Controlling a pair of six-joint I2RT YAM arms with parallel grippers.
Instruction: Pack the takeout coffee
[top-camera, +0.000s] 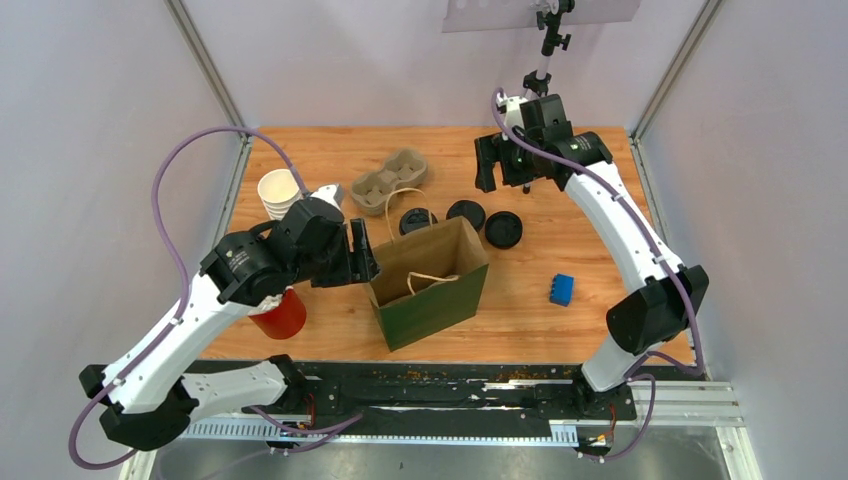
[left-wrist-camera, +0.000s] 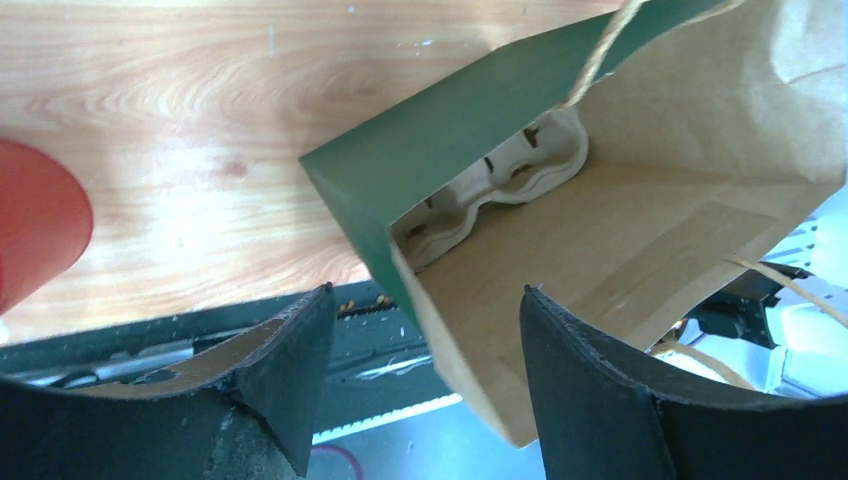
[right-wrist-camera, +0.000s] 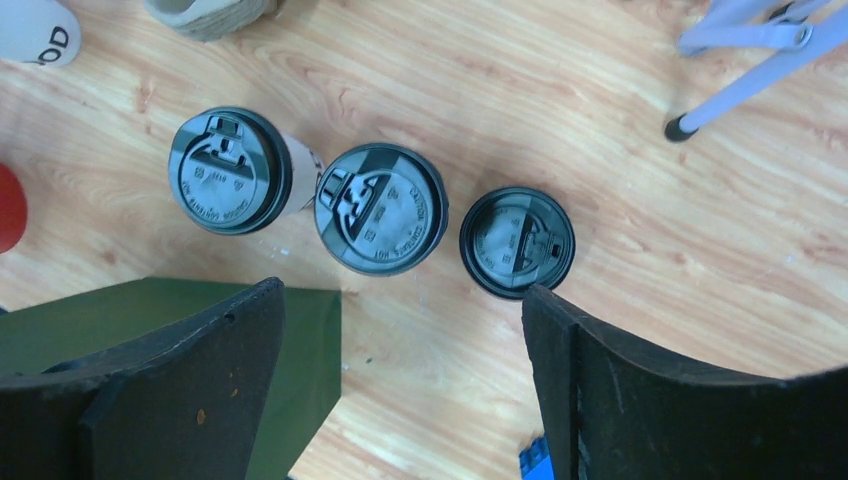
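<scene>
Wooden table (top-camera: 590, 190): centre, a green paper bag (top-camera: 430, 300) is flanked by the wide-open left tool (left-wrist-camera: 425, 330); upper right, the right tool (right-wrist-camera: 400, 330) is held agape above lidded cups (right-wrist-camera: 230, 170)

Table (top-camera: 330, 335): light wood top, warm orange grain; black strip (top-camera: 450, 388) + slotted alu rail (top-camera: 670, 402) along near edge. Walls (top-camera: 90, 120): plain pale lilac-grey panels, left, back & right. Alu posts (top-camera: 205, 62) at rear corners. Light: even, diffuse, soft shadows only.
</scene>
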